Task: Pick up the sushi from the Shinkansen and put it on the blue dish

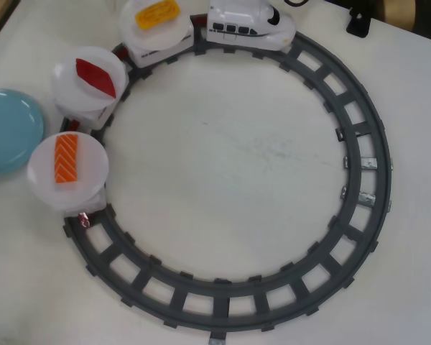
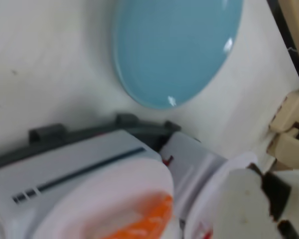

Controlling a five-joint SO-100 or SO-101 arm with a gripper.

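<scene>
In the overhead view the orange striped sushi (image 1: pixel 65 158) lies on the round white plate of the last carriage, at the left of the track. The white Shinkansen (image 1: pixel 250 27) stands at the top of the loop. The blue dish (image 1: pixel 11 129) lies just left of the carriages, partly cut by the frame edge. No arm or gripper shows in this view. The blurred wrist view looks down on the blue dish (image 2: pixel 177 50), a white carriage (image 2: pixel 79 169) and the sushi (image 2: pixel 144 221) at the bottom edge. A pale grey shape at the bottom right, perhaps one of my fingers (image 2: pixel 241 206), is too blurred to read.
A grey circular track (image 1: pixel 359 165) fills the white table. Two other carriage plates carry a red piece (image 1: pixel 95 77) and a yellow piece (image 1: pixel 156 14). Beige blocks (image 2: pixel 289 129) sit at the right edge of the wrist view.
</scene>
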